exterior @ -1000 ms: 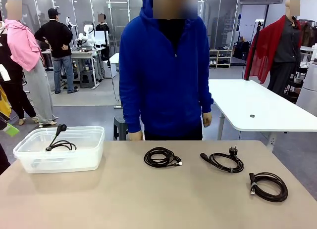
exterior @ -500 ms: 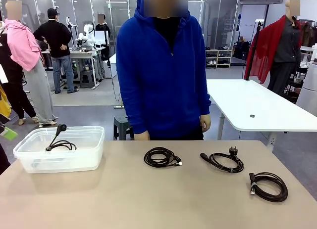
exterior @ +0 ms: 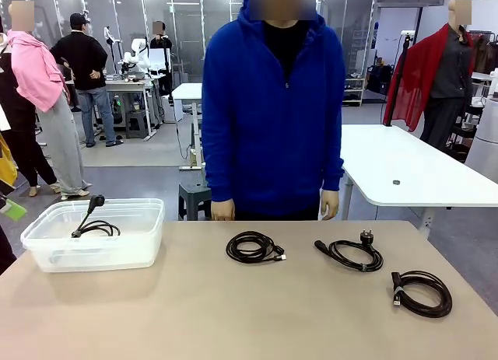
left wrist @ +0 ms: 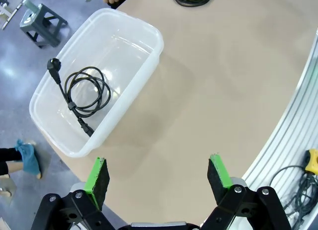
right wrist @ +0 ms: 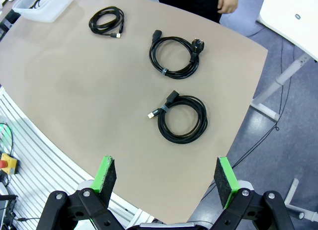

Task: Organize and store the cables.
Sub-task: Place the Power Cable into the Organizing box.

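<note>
Three coiled black cables lie on the tan table: a thin one (exterior: 254, 247) near the middle, one with a round plug (exterior: 352, 253) to its right, and a thick one (exterior: 422, 292) at the right front. A fourth coil (exterior: 95, 226) rests inside the clear plastic bin (exterior: 47, 229) at the left. In the left wrist view my left gripper (left wrist: 159, 175) hangs open high above the table beside the bin (left wrist: 149, 51) and its cable (left wrist: 87, 91). In the right wrist view my right gripper (right wrist: 166, 178) is open above the thick coil (right wrist: 183, 118), with the plug coil (right wrist: 174, 56) and thin coil (right wrist: 107, 20) farther off.
A person in a blue hoodie (exterior: 272, 111) stands at the far edge, hands (exterior: 222, 211) hanging by the table rim. A white table (exterior: 405, 169) stands behind at the right. The table's front half is bare. Ribbed rails border the near edge (right wrist: 35, 150).
The person has shifted a little to the right and stands straighter. The cables, the bin and both grippers have not moved.
</note>
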